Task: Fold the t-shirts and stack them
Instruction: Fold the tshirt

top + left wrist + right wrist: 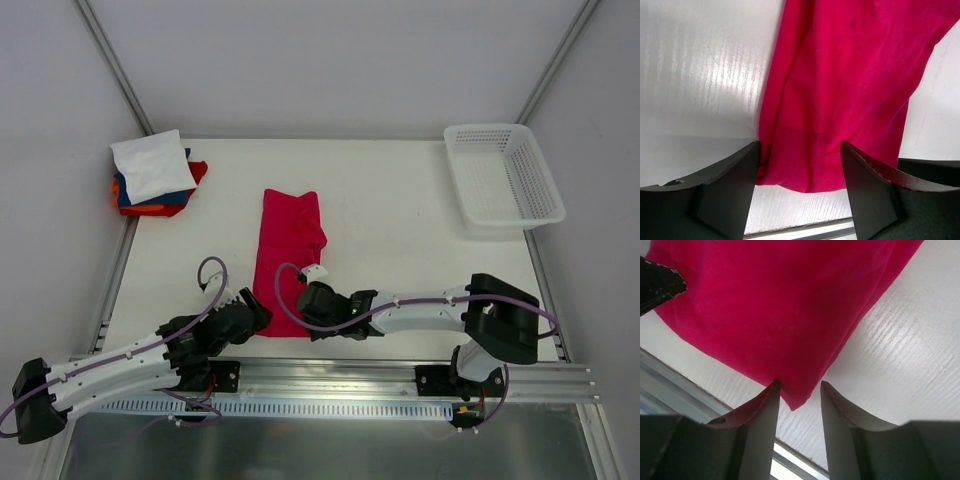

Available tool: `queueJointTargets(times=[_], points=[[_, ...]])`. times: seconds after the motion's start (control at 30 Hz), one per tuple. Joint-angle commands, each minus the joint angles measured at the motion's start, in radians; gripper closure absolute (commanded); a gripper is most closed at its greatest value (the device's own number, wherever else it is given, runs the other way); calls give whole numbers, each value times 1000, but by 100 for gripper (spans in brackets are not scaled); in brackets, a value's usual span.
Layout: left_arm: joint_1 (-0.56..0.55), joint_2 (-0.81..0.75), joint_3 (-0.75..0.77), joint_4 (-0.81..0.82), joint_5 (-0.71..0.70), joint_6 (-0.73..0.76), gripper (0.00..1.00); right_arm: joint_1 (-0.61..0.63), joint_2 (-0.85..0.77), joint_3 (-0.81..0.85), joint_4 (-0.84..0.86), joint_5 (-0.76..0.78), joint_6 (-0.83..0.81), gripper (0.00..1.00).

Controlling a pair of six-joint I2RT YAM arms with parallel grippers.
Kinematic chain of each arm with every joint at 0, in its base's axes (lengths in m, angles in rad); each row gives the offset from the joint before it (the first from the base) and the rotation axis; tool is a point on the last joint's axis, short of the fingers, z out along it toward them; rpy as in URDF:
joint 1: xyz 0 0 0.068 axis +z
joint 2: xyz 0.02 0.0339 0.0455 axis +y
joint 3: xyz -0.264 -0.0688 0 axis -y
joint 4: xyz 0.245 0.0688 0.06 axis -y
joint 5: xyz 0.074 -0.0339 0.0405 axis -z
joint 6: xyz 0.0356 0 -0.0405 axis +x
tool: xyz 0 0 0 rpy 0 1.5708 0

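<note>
Right wrist: shirt corner between right claw

red shirt, near hem: in the top view mostly visible between the left gripper and the right gripper
red shirt, far part: cut off by the upper edge in both wrist views
folded stack: the white shirt covers the rest, only blue, orange and red edges show, their number cannot be counted
right gripper, contact with the shirt corner: cannot tell
</note>
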Motion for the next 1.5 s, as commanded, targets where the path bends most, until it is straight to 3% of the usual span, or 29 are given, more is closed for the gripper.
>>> queueJointTargets(times=[0.0, 0.1, 0.2, 0.47, 0.57, 0.8, 1.13, 1.47], points=[[-9, 56, -20, -82, 71, -25, 33, 2, 28, 28, 20, 26, 15, 59], [-9, 76, -14, -82, 73, -23, 35, 2, 46, 31, 25, 23, 18, 65], [-11, 83, -13, -82, 74, -23, 44, 2, 49, 31, 28, 23, 21, 73], [-11, 83, -9, -82, 73, -20, 85, -2, 51, 31, 28, 25, 17, 98], [-11, 87, 3, -82, 65, -10, 100, -4, 40, 31, 26, 28, 15, 100], [-11, 139, 98, -82, 21, 62, 100, -9, 0, 54, -20, 56, -12, 100], [-11, 247, 359, -82, -81, 242, 100, -18, -99, 129, -115, 132, -92, 100], [-3, 290, 515, -82, -194, 352, 100, -120, -152, 209, -164, 171, -212, 100]])
